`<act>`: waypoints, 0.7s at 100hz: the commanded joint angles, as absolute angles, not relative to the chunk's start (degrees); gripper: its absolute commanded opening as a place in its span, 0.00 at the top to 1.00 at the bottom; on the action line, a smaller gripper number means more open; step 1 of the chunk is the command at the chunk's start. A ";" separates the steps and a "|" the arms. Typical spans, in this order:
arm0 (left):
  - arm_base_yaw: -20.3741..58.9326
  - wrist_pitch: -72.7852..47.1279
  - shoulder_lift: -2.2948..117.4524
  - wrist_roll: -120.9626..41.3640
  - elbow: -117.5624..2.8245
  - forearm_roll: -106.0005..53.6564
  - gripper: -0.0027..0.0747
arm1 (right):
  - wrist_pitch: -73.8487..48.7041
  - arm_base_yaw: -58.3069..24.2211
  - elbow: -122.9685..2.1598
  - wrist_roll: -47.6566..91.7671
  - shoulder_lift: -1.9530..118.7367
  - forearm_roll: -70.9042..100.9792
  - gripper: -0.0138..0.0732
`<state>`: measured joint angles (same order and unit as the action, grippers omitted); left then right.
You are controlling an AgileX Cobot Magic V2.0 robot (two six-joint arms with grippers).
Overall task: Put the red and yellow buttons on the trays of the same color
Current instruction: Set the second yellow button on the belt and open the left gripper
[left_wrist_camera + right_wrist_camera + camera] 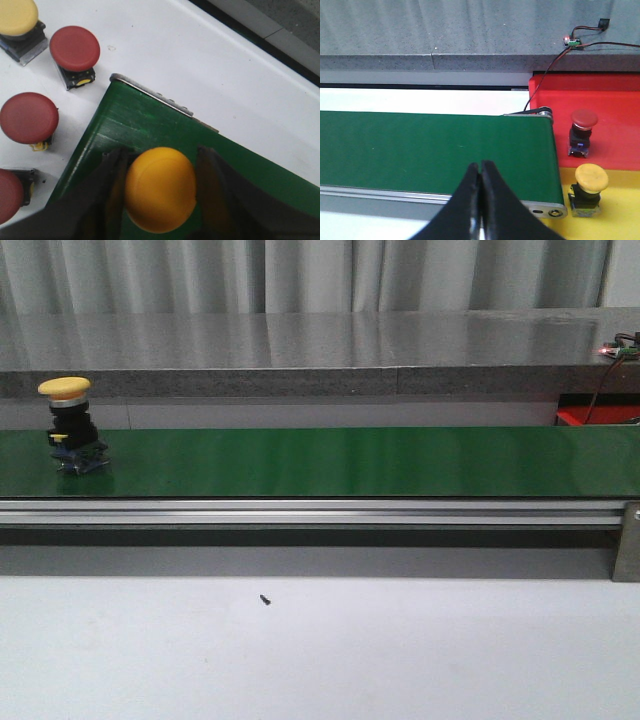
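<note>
Conveyor belt (350, 462): the green belt ran the full width of the table, a yellow button (66, 420) standing upright at its left end, about midway between the front and back edges.
Trays: the red tray (600, 102) and yellow tray (615, 210) sat past the belt's right end, the red one already carrying a red button (583, 131) and the yellow one a second yellow button (589, 189).
Left end effector (160, 192): its fingers stood on either side of the yellow cap (160, 189) over the belt's left end; whether they were pinching it or just clear, I couldn't tell.
Right end effector (480, 200): jaws pressed together on nothing, hanging over the belt's front rail near the right end.
Key relation: the belt button lay well apart from the right arm, along the belt's long axis, so the left arm was the nearer by far.
Spares: three red buttons (75, 50) and one yellow (17, 17) waited on the white table off the belt's left end.
Obstructions: none that I could see on the belt between button and trays.
</note>
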<state>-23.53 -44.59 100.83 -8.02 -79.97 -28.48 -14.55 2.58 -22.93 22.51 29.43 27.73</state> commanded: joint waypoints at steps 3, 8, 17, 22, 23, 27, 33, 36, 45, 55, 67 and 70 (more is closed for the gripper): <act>-23.15 -41.80 98.20 -8.43 -79.90 -30.27 0.76 | -10.21 2.58 -24.54 22.75 29.38 28.41 0.98; -23.15 -41.76 98.20 -8.59 -79.62 -30.27 0.75 | -10.21 2.58 -24.54 22.75 29.38 28.41 0.98; -23.15 -41.76 98.20 -10.62 -79.51 -30.27 0.63 | -10.21 2.58 -24.54 22.75 29.38 28.41 0.98; -23.15 -42.13 98.20 -10.71 -79.62 -30.86 0.50 | -10.17 2.58 -24.54 22.75 29.38 28.41 0.98; -23.15 -42.13 98.20 -10.71 -79.62 -30.94 0.46 | -10.17 2.58 -24.54 22.75 29.38 28.41 0.98; -23.15 -42.23 98.20 -10.71 -79.62 -31.50 0.37 | -10.17 2.58 -24.54 22.75 29.38 28.41 0.98; -23.15 -42.37 98.20 -10.71 -79.62 -31.91 0.26 | -10.17 2.58 -24.54 22.75 29.38 28.41 0.98; -23.15 -42.64 98.08 -10.71 -79.62 -31.91 0.23 | -10.17 2.58 -24.54 22.75 29.38 28.41 0.98; -23.15 -42.95 97.19 -11.70 -79.62 -31.91 0.22 | -10.17 2.58 -24.54 22.75 29.38 28.41 0.98; -23.15 -44.27 95.06 -13.68 -79.62 -32.05 0.27 | -10.51 2.58 -24.54 22.75 29.38 28.41 0.98; -22.70 -45.22 91.30 -16.86 -79.62 -32.05 0.34 | -12.70 2.58 -24.54 22.75 29.38 28.41 0.98; -22.43 -45.46 90.14 -17.49 -79.62 -31.80 0.37 | -13.03 2.58 -24.54 22.75 29.38 28.41 0.98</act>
<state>-23.22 -46.15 95.63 -15.20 -78.08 -29.87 -15.24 2.58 -22.93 22.51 29.43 27.73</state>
